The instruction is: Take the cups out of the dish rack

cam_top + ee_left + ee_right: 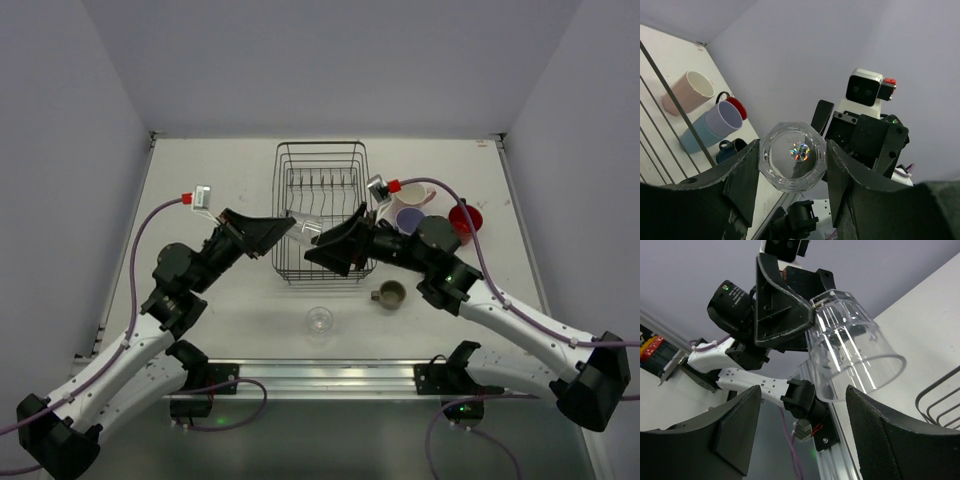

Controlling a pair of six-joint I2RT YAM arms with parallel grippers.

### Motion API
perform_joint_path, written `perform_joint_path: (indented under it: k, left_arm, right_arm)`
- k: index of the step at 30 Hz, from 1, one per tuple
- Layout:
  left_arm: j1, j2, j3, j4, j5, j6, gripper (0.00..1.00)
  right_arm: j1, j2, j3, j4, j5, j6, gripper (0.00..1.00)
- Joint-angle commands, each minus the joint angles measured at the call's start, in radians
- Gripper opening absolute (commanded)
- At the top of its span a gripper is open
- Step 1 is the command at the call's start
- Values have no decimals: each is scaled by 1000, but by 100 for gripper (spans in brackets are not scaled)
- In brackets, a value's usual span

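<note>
The left fingers (742,182) are clamped on the base of the clear faceted glass tumbler (792,162). The right fingers (735,432) stand apart, its open end between them, above the dark wire dish rack (320,146).

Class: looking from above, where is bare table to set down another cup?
Left of the dish rack, out to the table edge, is bare; so is the strip behind it. Right of the rack is crowded: pink mug, lavender cup, red cup.

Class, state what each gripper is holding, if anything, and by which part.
The left gripper grips the clear faceted glass tumbler by its base; the open right gripper holds nothing.
</note>
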Motion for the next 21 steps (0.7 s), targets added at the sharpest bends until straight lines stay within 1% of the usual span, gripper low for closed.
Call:
perform_joint_path:
  k: [1, 6, 7, 9, 10, 12, 13, 14, 16, 17, 18, 19, 20, 21]
  left_arm:
    - [1, -12, -15, 76, -8, -24, 6]
    - [0, -18, -47, 116, 20, -56, 5]
    - [1, -23, -61, 119, 24, -67, 5]
    - [1, -43, -72, 122, 26, -75, 5]
    - [1, -47, -83, 121, 26, -76, 5]
    - [1, -64, -92, 116, 24, -79, 6]
    - [1, -66, -103, 113, 27, -76, 9]
    - [1, -70, -104, 106, 33, -69, 12]
    - [1, -70, -89, 44, 46, -6, 33]
    - [1, -67, -71, 12, 59, 32, 42]
    - [1, -61, -26, -96, 60, 116, 59]
    - [1, -63, -8, -150, 50, 152, 67]
    - [3, -66, 8, -192, 49, 189, 74]
    - [3, -84, 34, -279, 38, 256, 86]
  right_arm:
    - [32, 22, 74, 56, 63, -54, 70]
    - [44, 68, 92, 61, 101, -67, 64]
    - [44, 72, 97, 65, 107, -68, 61]
    - [44, 83, 100, 95, 124, -68, 59]
    - [44, 97, 108, 104, 127, -68, 52]
    - [45, 115, 120, 128, 127, -70, 44]
    - [45, 133, 129, 138, 126, -65, 35]
    - [47, 143, 134, 144, 126, -53, 19]
    - [50, 158, 141, 142, 126, -50, 4]
    - [53, 161, 143, 121, 129, -53, 0]
    - [55, 161, 146, 103, 138, -57, 0]
    - [56, 158, 152, 77, 144, -62, 0]
    - [61, 149, 158, 5, 150, -82, 0]
    - [65, 141, 166, -44, 159, -97, 0]
